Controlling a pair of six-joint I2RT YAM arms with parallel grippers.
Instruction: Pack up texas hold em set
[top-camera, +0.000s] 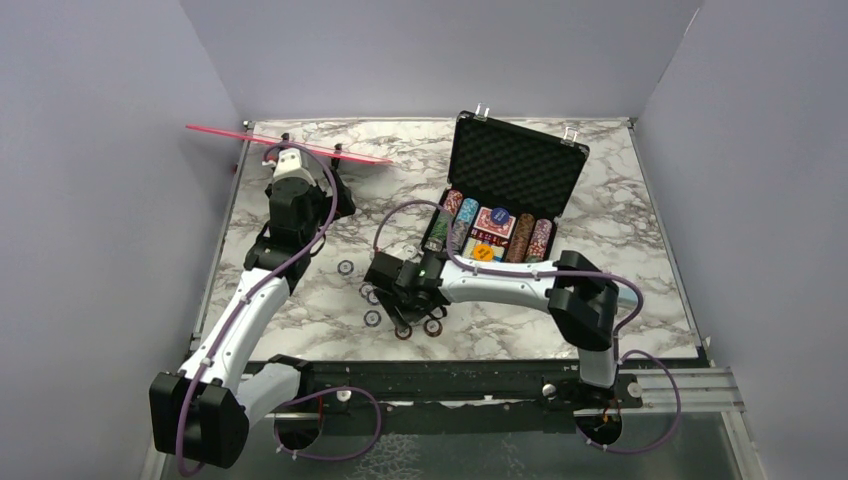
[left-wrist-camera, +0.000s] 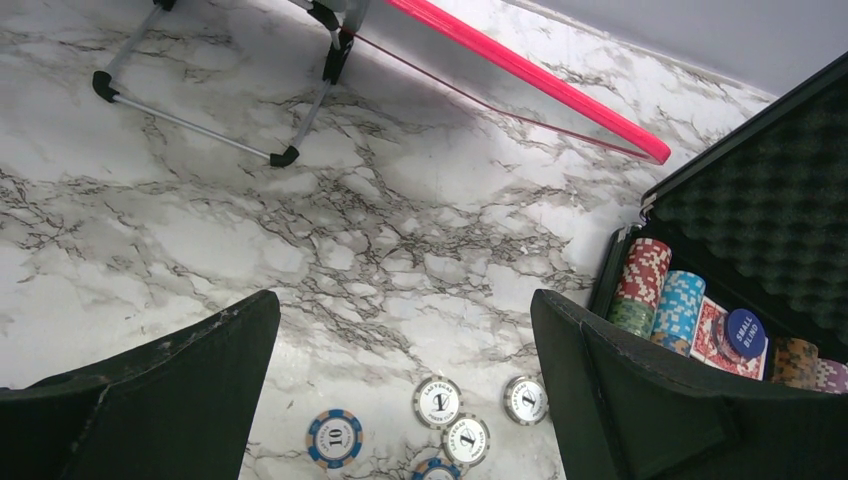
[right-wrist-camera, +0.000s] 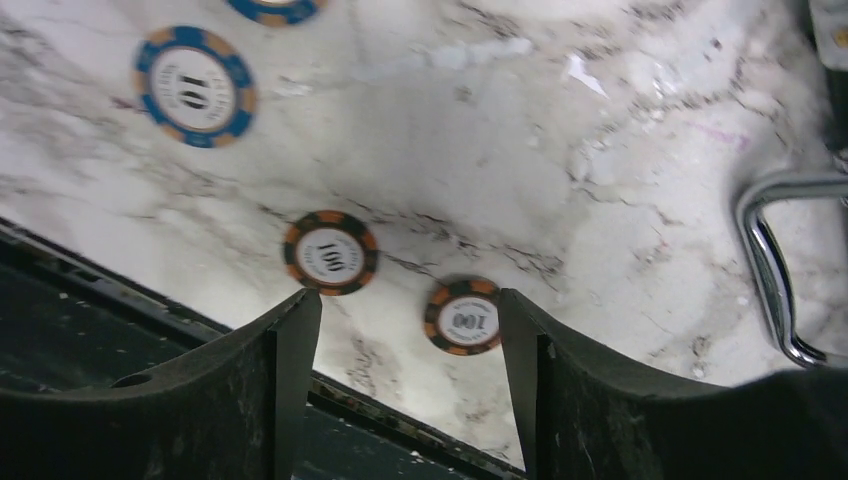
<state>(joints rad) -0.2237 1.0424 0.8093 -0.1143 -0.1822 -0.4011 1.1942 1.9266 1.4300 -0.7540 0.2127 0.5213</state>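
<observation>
One black rectangular briefcase (top-camera: 520, 170) lies open on the white marble-patterned bench (top-camera: 620, 290), toward the far right. In the top view it sits near the right claw (top-camera: 408, 318), beyond it and to its right, and the right forearm runs along the case's near edge. Its long axis runs left to right across the bench, turned slightly so the right end sits a little nearer the arms. The tray faces upward with its front toward the arms, and the foam-lined lid (left-wrist-camera: 780, 200) stands up from the far edge, leaning back, with two metal latches (top-camera: 481, 110) on its top rim. Inside, rows of multicoloured poker chips (top-camera: 527, 238) stand on edge, each row running near to far across the short side, beside a red card deck (top-camera: 495, 226) topped by a blue round button (left-wrist-camera: 744, 331) reading SMALL BLIND. A curved chrome handle (right-wrist-camera: 775, 270) shows at the right edge of the right wrist view. Several loose poker chips (top-camera: 345, 267) lie flat on the bench left of the case. The right claw hangs over them, its jaws moderately apart and gripping nothing. An orange-and-black 100 chip (right-wrist-camera: 463, 316) lies between its fingers, and whether it is touched I cannot tell. A second 100 chip (right-wrist-camera: 330, 252) lies just past the other fingertip, and a blue 10 chip (right-wrist-camera: 195, 86) farther off. The left claw (left-wrist-camera: 403, 300) is spread wide and empty, well apart from the case on the left, with pale 1 chips (left-wrist-camera: 437, 400) under it and a pink strip on wire legs (left-wrist-camera: 520, 70) beyond.
</observation>
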